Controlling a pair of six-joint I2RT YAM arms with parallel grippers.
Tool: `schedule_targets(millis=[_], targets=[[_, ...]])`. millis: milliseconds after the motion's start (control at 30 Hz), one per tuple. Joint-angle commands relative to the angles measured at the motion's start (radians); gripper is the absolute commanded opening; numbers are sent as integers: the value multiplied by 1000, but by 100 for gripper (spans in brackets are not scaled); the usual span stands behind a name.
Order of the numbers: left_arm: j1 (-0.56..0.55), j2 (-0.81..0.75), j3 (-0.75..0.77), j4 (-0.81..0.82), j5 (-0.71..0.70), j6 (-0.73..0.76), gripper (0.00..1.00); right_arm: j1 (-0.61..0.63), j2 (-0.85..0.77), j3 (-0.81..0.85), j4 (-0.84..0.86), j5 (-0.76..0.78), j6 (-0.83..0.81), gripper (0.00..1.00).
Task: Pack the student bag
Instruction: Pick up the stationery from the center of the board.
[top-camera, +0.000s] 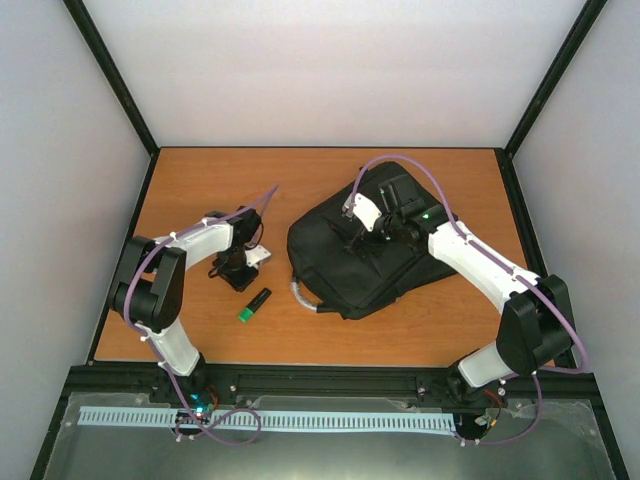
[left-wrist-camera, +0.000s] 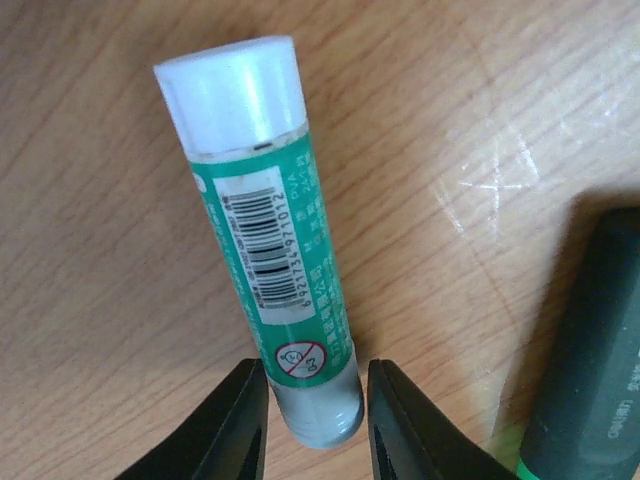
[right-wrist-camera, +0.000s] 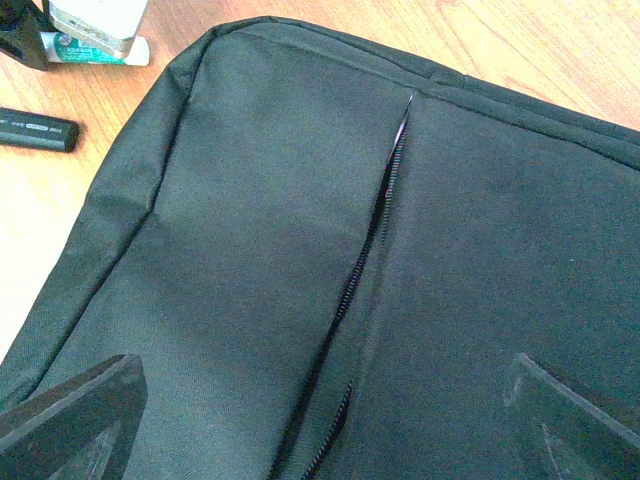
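Black fingers of the left gripper (left-wrist-camera: 315, 405) flank the grey end of a glue stick (left-wrist-camera: 275, 230), grip uncertain, a dark marker (left-wrist-camera: 590, 380) just beside; the right gripper (right-wrist-camera: 320, 400) hangs wide open directly over the student bag (right-wrist-camera: 230, 200), lying flat on the right half of the wooden table (top-camera: 200, 190)

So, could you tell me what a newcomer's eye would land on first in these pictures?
The big black student bag sprawls over the right half of the table, with the open right claw poised over its zip. Left of the bag, the left claw is closing on the grey end of a green glue stick lying on the wood, with a dark marker beside it.
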Motion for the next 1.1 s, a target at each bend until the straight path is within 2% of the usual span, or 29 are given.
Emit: schedule_targets(millis=[0,100,233,300,500,667,833,967,1067], targets=[[6,-8,15,13,20,4,30,-5,-8,0,13,-17,0,100],[6,-15,14,14,20,5,26,-5,-12,-5,12,-11,-4,100],[6,-37,11,7,8,24,9,-6,-26,-11,22,28,-5,100],[6,-46,13,1,2,36,3,-8,-29,-9,25,46,-5,100],[7,-62,29,-30,27,59,1,-25,-37,-6,33,58,7,100],[7,-102,81,-118,71,86,1,-36,-47,-3,14,75,-2,100],[6,-147,201,-278,246,114,1,-44,-62,-17,18,212,-12,100],[2,-144,323,-374,458,152,3,-46,-58,-25,27,220,-26,100],[-23,-93,400,-390,543,138,4,-45,-41,-21,35,201,-18,99]])
